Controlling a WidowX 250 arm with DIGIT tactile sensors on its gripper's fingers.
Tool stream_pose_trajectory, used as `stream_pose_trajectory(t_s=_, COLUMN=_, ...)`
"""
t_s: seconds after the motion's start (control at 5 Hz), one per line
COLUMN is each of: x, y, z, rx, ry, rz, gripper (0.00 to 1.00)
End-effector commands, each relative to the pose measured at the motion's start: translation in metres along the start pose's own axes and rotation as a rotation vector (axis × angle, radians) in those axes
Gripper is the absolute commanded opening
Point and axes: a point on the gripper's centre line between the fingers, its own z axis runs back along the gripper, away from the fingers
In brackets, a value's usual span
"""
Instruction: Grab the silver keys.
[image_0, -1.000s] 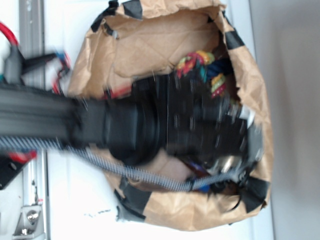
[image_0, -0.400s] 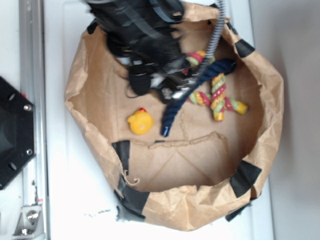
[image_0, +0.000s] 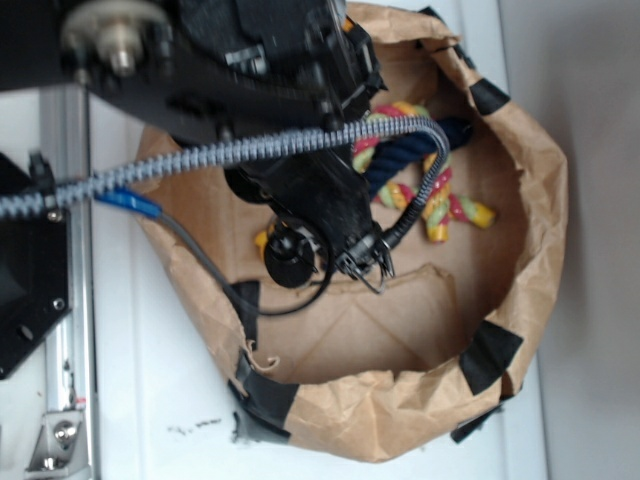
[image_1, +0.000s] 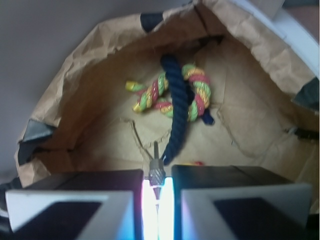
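Fingers (image_1: 157, 200) nearly shut with a thin bright gap, a small grey key-like tip (image_1: 156, 175) sticking up between them (probably the silver keys, rest hidden), over the brown paper bag (image_0: 520, 200), rope toy (image_1: 175, 97) farther in, yellow duck (image_0: 262, 240) peeking beside the arm (image_0: 290, 190).

Paper bag (image_0: 520, 190), brown, rolled rim: one. Black tape patches on its rim: at least four countable in the exterior view, three in the wrist view. Knotted rope toy (image_1: 172, 97): one, made of a navy strand and a multicoloured strand. Yellow duck (image_0: 262, 240): one, only a sliver showing beside the arm. Keys: one metal piece (image_1: 155, 172) visible, caught between the pads of the hand (image_1: 157, 187); further keys cannot be counted.
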Motion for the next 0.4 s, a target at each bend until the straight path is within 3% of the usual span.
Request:
stream_pose_trajectory(t_s=0.0, x=0.0140, y=-0.0010, z=0.0048, rx=0.020, ry=-0.046, rz=0.083, gripper=0.00)
stream_pose_trajectory(t_s=0.2, x=0.0132, y=-0.0036, z=0.0013, rx=0.033, ry=-0.061, rz=0.094, gripper=0.00)
